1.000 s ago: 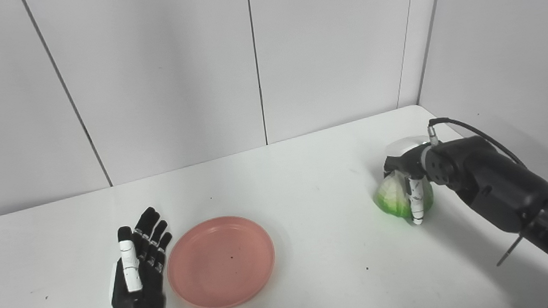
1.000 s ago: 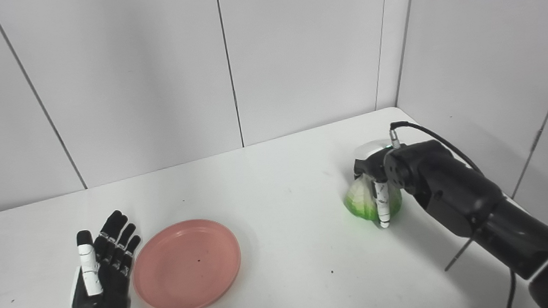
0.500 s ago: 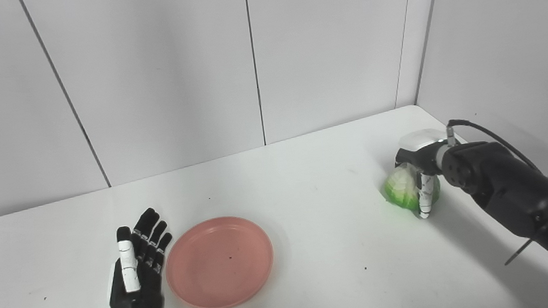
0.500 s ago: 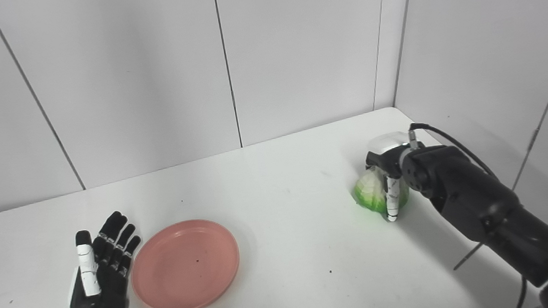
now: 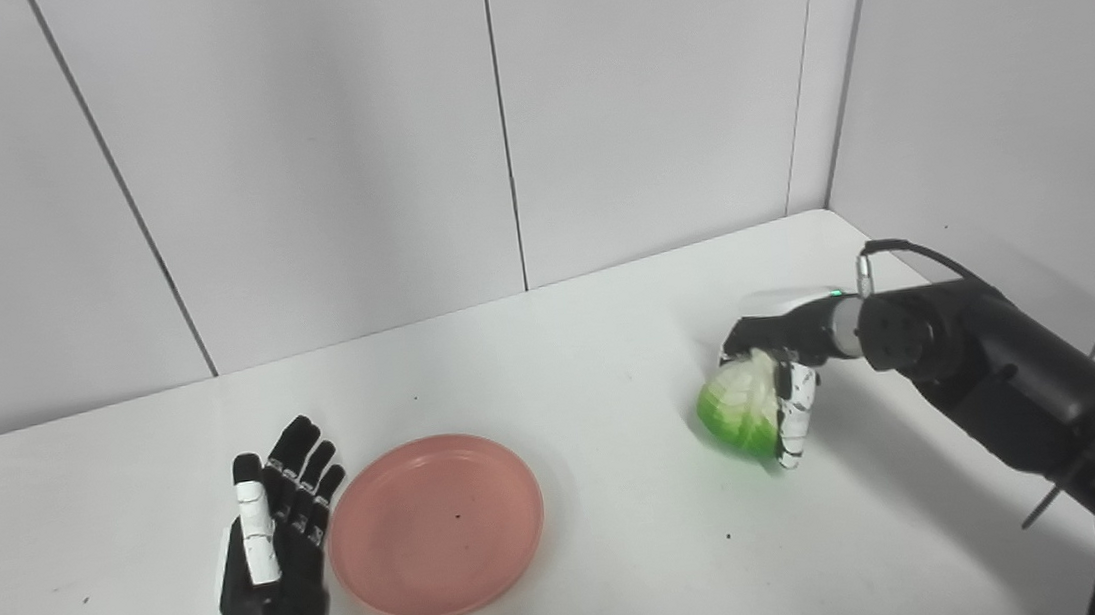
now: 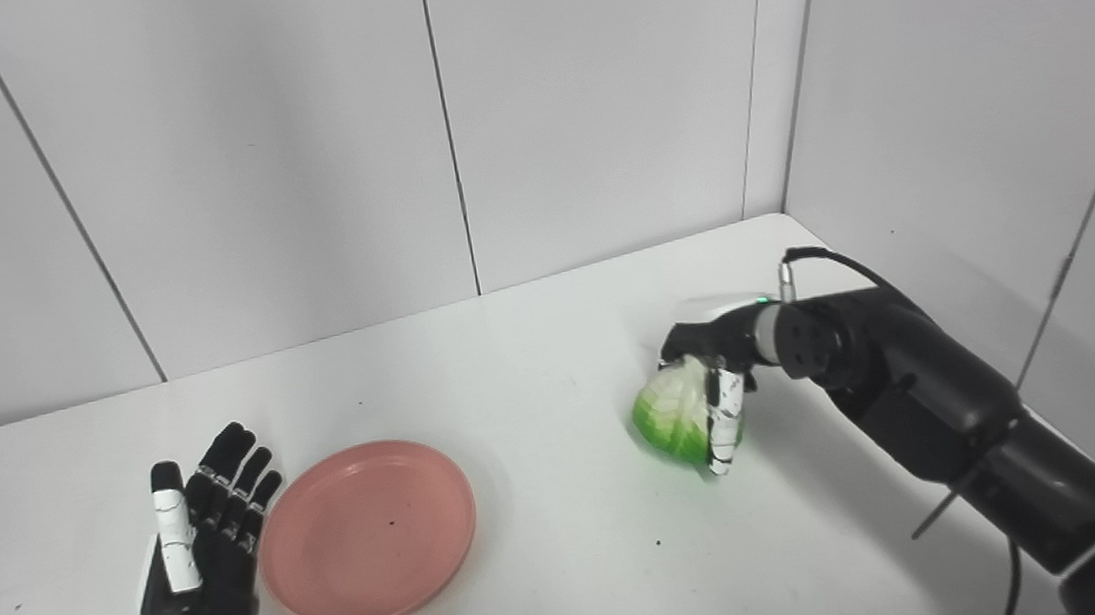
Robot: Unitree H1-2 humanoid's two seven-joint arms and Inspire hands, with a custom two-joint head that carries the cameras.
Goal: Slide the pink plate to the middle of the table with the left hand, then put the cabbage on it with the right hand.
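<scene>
A pink plate (image 5: 436, 525) lies flat on the white table (image 5: 632, 561), left of the middle, with nothing on it. My left hand (image 5: 274, 540) rests open beside the plate's left rim, palm up, fingers spread and pointing away from me. The green and white cabbage (image 5: 740, 408) is held just above the table at the right, and my right hand (image 5: 782, 365) is shut on it from above and behind. A white finger (image 5: 795, 414) runs down the cabbage's near side. Plate and cabbage are well apart.
Grey wall panels stand behind the table and along its right side, meeting at the far right corner (image 5: 830, 210). My black right forearm (image 5: 1018, 393) with a cable reaches in from the lower right.
My right hand has carried the cabbage leftward toward the plate, after drifting right half a second ago. The left hand and the plate have stayed put.
</scene>
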